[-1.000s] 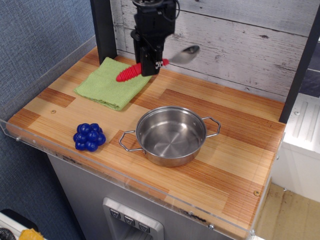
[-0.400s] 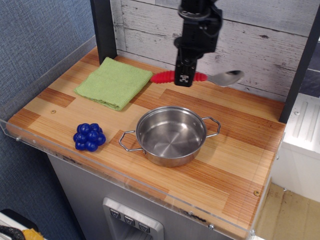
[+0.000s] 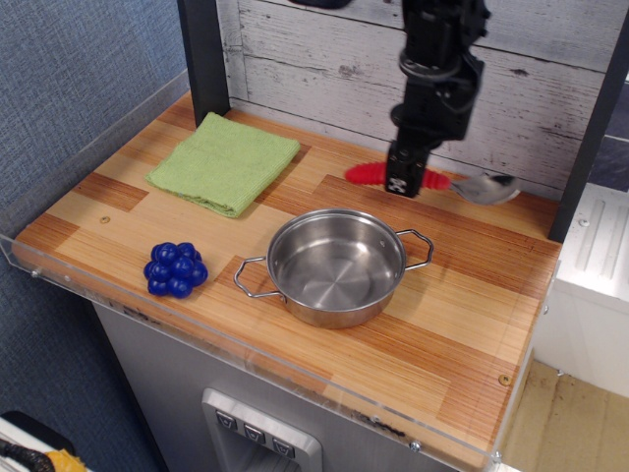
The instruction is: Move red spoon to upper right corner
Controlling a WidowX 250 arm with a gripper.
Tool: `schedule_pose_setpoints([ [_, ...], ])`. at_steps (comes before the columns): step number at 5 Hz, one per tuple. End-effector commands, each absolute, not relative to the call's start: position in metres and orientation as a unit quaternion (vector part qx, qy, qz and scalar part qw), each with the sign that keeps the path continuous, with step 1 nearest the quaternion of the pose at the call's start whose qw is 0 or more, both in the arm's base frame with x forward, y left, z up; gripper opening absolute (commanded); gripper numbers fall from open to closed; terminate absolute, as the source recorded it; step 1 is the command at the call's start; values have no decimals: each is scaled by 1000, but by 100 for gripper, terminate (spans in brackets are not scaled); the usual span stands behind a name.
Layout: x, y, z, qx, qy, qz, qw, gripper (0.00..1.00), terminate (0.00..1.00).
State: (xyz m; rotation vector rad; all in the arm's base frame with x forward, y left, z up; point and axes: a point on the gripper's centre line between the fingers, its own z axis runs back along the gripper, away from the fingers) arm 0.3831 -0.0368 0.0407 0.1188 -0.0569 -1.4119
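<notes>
My gripper (image 3: pixel 405 180) is shut on the red spoon (image 3: pixel 368 174) at the middle of its ribbed red handle. The spoon lies level, just above the tabletop near the back wall. Its red handle end sticks out to the left of the fingers and its silver bowl (image 3: pixel 487 189) points right. The upper right corner (image 3: pixel 526 216) of the striped wooden tabletop is just right of the spoon's bowl, by a dark post.
A steel pot (image 3: pixel 336 265) with two handles stands mid-table, just in front of the gripper. A green cloth (image 3: pixel 224 162) lies at the back left. A blue bumpy ball (image 3: pixel 175 268) sits front left. A clear plastic edge (image 3: pixel 246 349) rims the table.
The gripper has carried the spoon from above the green cloth rightward along the back wall and lower, towards the right corner. The spoon has turned level.
</notes>
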Motion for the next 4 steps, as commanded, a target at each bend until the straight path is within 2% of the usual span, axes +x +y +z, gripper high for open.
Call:
schedule_pose_setpoints([
  [1,390,-49,41,70,-67,-671,735,0,0],
  [3,393,-53,31,80,-64,-678,728,0,0],
  [4,392,-53,31,84,-61,-680,726,100,0],
])
